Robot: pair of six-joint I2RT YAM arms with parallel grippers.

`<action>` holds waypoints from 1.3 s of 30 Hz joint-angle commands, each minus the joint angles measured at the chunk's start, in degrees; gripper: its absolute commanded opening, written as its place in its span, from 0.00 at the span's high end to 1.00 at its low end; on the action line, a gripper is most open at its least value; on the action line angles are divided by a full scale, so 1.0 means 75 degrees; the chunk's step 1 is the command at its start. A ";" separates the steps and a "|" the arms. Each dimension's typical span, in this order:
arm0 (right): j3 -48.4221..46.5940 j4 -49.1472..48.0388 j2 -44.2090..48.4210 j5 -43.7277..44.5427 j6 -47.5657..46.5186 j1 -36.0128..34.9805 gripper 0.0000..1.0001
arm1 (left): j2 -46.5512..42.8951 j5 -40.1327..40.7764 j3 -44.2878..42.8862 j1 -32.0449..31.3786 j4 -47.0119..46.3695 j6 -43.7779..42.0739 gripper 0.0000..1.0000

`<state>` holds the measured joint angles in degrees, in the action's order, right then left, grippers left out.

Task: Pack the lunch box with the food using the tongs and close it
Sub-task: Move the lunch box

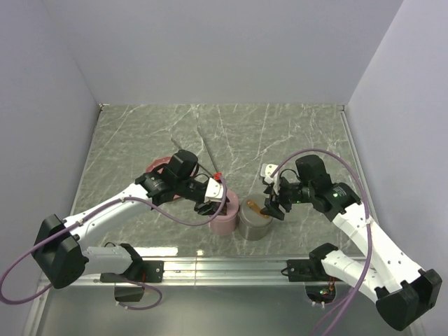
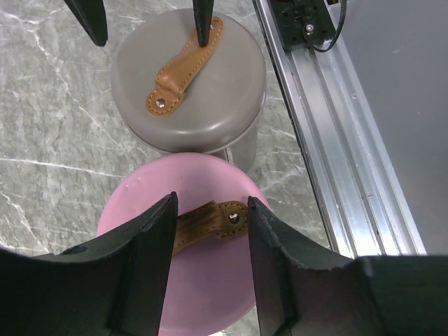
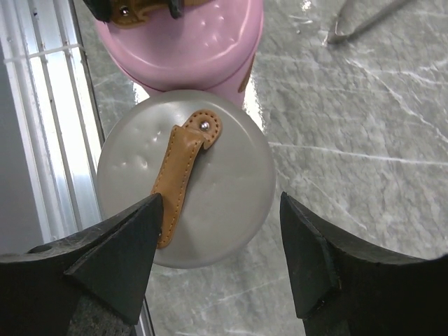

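You are holding your left gripper [image 2: 208, 207] low over the round pink lunch box tub with its domed lid [image 2: 203, 175]. Its fingers are standing half apart on either side of the dark brown leather strap [image 2: 210, 222] riveted to that lid. Whether they are pinching the strap, you cannot tell.

Your right gripper [image 3: 220, 203] is hovering over the round grey lunch box tub [image 3: 231, 210], which is standing just beside the pink one, and the two appear to be touching. Its fingers are spread wide with nothing between them. In the left wrist view, one fingertip is coming down on the tan stitched leather strap [image 2: 183, 66] on the grey lid, and the other is hanging clear off the lid's far edge.

Both tubs are sitting lidded on the grey marble-patterned table [image 1: 294, 133], near the aluminium rail [image 2: 329, 140] at the front edge.

The long thin silver metal tongs [image 1: 206, 148] are lying flat on the table behind the tubs, apart from both grippers. A pink plate [image 1: 155, 166] is showing partly behind your left arm. The food is not showing clearly enough in any view to place.
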<state>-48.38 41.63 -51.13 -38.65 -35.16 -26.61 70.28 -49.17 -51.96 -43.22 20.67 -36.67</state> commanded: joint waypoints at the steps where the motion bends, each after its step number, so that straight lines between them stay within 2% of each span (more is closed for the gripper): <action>1: 0.0251 -0.0336 -0.0002 0.0220 -0.0023 -0.0260 0.25 | 0.0122 0.0122 0.0095 -0.0038 0.0198 -0.0291 0.51; 8: 0.0451 -0.0172 -0.0236 0.0455 -0.0188 -0.0378 0.25 | 0.0110 0.0134 0.0366 -0.0038 0.0198 -0.0350 0.51; 21: 0.0088 -0.0136 -0.0506 0.0302 0.0328 -0.0366 0.25 | -0.0183 -0.0253 0.0952 0.0032 0.0174 -0.0502 0.53; 28: -0.0556 -0.0230 -0.0459 0.0279 0.0749 -0.0237 0.25 | -0.0464 -0.0253 0.0122 0.0068 0.0279 0.0094 0.44; 33: -0.1200 -0.0242 -0.0389 0.0092 0.1043 -0.0097 0.24 | -0.0839 -0.0370 -0.0500 0.0091 0.0479 0.0493 0.32; 39: -0.1903 -0.0382 -0.0155 0.0126 0.1534 0.0149 0.23 | -0.1366 -0.0148 -0.0993 0.0254 0.0117 0.1792 0.21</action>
<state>-58.35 40.62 -53.80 -37.93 -26.70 -26.68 62.61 -51.03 -56.34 -42.35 23.35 -30.11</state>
